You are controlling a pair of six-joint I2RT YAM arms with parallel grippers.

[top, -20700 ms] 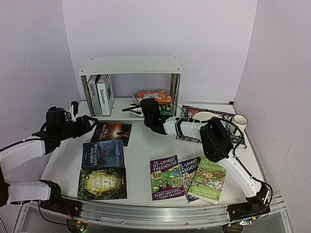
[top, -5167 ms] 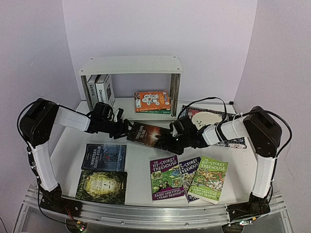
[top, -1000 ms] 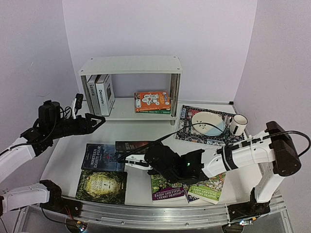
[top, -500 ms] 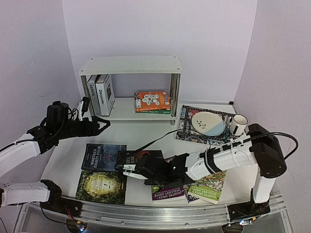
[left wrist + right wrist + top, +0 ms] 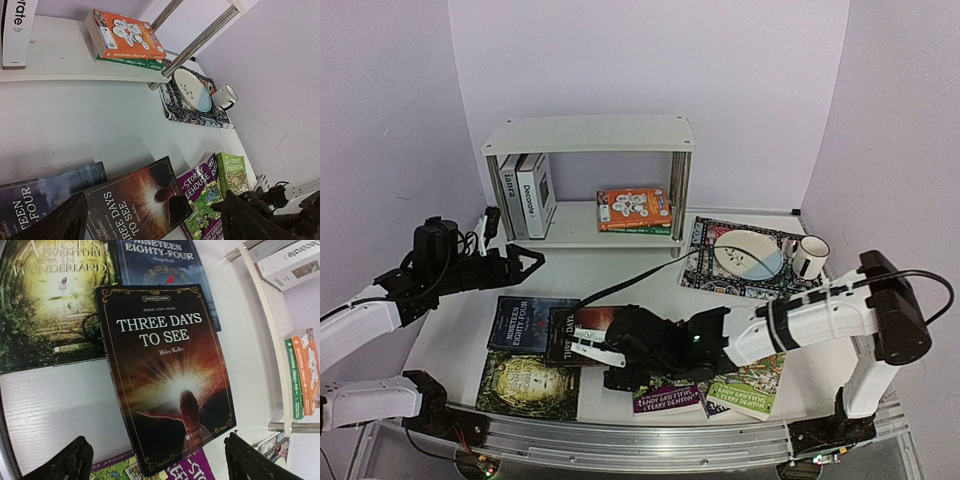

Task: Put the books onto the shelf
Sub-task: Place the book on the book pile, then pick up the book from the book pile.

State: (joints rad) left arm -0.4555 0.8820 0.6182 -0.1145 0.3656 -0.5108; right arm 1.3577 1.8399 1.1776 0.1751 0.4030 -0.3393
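Dark paperback [image 5: 170,385] flat on bench [image 5: 50,405]: likely light, floppy, slick; pinch a long edge. Right gripper [image 5: 157,452] and left gripper [image 5: 155,217] apart, empty.

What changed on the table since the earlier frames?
Three Days to See moved from left-middle of the table, up between both arms, then toward the near edge in the right gripper, whose jaws have just opened and let it go; it now lies partly over Nineteen Eighty-Four. The left gripper pulled back left, jaws open. White hardbacks on the shelf and the other table books stayed put.
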